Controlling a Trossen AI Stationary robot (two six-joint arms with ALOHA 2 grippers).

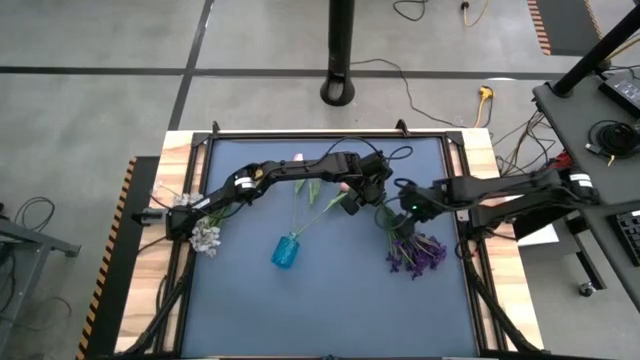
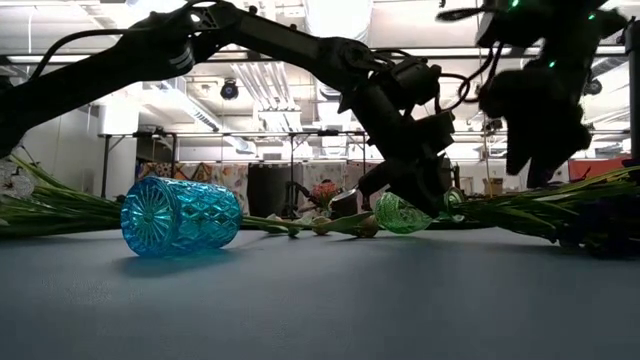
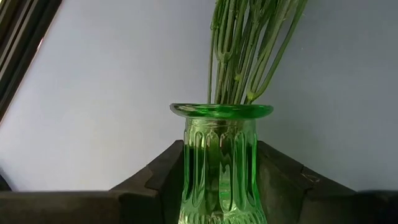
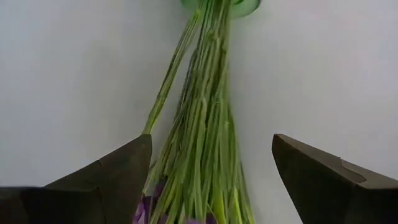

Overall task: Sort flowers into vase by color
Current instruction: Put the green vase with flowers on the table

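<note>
— High view first: where does your bundle of dark purple blooms on green stems (image 1: 415, 250) lie?

— Toward the table's right edge, about midway down it. Blooms point toward the near edge; the stem ends run up toward the far edge, into the mouth of the ribbed green glass vase (image 1: 385, 215), which lies on its side.

— And who has the vase?

— Your left gripper (image 3: 217, 186), reaching in from the left edge. Its fingers are clamped on the vase's neck, and the mouth faces the stems.

— The right gripper (image 4: 211, 168)?

— It hangs directly over the stems, nearer the blooms, fingers spread wide with one on each side of the bundle and nothing held. You'd judge it the nearer arm to the stems.

— So what matters for the next move?

— The long axis: stems and vase neck already line up, so you'd probably close on the bundle and feed it along that line, not across it.

— The tipped blue cut-glass vase (image 1: 286, 251)?

— Well apart, mid-table.
</note>
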